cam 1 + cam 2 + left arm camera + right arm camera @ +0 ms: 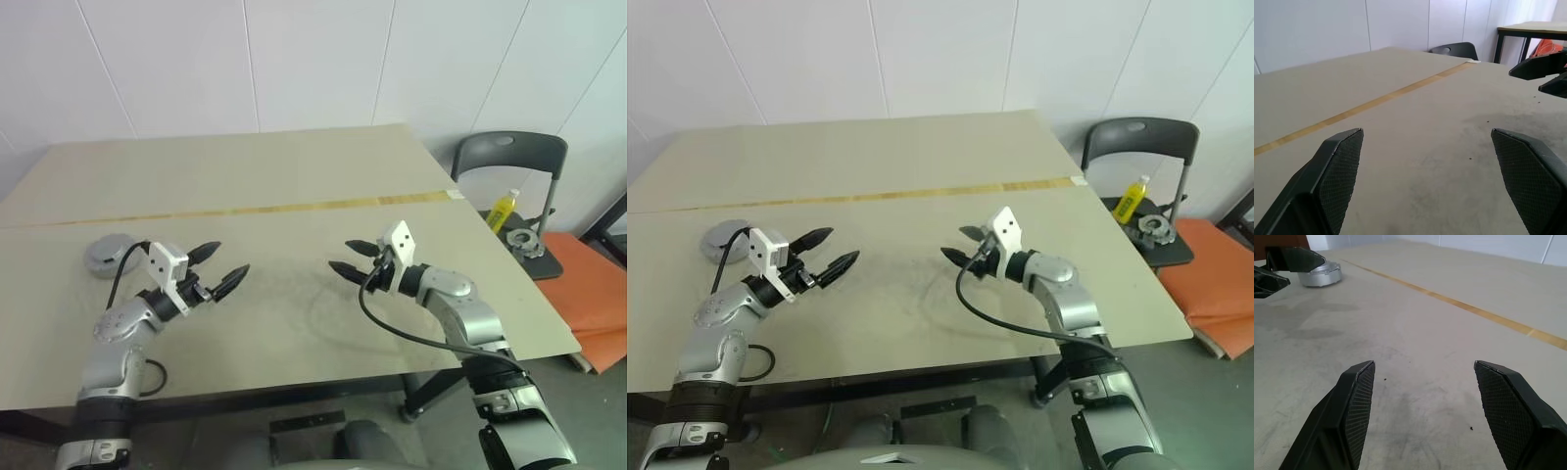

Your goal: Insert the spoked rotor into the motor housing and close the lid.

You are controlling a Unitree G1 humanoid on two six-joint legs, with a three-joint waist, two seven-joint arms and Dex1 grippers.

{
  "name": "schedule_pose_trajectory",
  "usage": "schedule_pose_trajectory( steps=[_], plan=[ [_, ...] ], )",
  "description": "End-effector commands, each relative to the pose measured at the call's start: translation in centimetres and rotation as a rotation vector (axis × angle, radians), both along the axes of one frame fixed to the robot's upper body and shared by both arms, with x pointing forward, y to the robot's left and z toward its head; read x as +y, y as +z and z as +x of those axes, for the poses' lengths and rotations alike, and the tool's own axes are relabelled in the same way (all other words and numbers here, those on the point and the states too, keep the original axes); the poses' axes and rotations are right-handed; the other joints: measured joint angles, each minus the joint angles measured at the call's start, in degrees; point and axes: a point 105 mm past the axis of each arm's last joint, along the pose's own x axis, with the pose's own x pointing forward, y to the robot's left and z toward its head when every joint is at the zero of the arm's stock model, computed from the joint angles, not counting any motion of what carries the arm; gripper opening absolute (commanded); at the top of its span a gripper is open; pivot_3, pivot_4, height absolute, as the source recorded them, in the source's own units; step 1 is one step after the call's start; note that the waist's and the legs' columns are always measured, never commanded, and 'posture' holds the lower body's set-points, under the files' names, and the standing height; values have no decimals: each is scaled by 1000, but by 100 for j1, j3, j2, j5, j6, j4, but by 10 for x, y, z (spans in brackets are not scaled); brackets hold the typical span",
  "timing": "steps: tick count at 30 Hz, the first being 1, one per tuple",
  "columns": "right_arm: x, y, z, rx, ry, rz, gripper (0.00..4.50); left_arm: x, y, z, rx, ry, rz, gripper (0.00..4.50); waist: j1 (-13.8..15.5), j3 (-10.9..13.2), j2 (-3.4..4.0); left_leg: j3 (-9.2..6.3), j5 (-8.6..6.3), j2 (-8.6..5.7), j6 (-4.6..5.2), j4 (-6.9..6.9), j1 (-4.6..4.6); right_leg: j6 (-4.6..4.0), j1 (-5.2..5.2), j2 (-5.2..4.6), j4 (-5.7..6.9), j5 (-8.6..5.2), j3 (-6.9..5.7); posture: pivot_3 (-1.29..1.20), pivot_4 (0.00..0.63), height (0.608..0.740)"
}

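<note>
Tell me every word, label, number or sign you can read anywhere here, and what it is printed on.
None can be read.
Yellow bottle on the chair: any label it may carry is too small to make out.
Silvery disc on the table: no marking visible.
White blocks on the left gripper and right gripper: plain, no text.

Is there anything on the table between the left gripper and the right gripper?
No. Between the left gripper and the right gripper the head views show bare table, both grippers open.
</note>
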Motion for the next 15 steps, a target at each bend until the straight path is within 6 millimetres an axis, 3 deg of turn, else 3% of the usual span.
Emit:
schedule_pose_trajectory(
  steps=[1,15],
  plan=[
    [-3,17,5,-69,-1,1,3430,0,10,3,-38,-9,19,4468,0,0,0,0,0,0,0,0,0,0,0,0,0,0,0,0,0,740],
    [-4,16,7,-71,-4,-6,3430,1,8,4,-38,-8,23,4468,1,0,0,0,0,0,0,0,1,0,1,0,1,0,0,0,0,740]
  ],
)
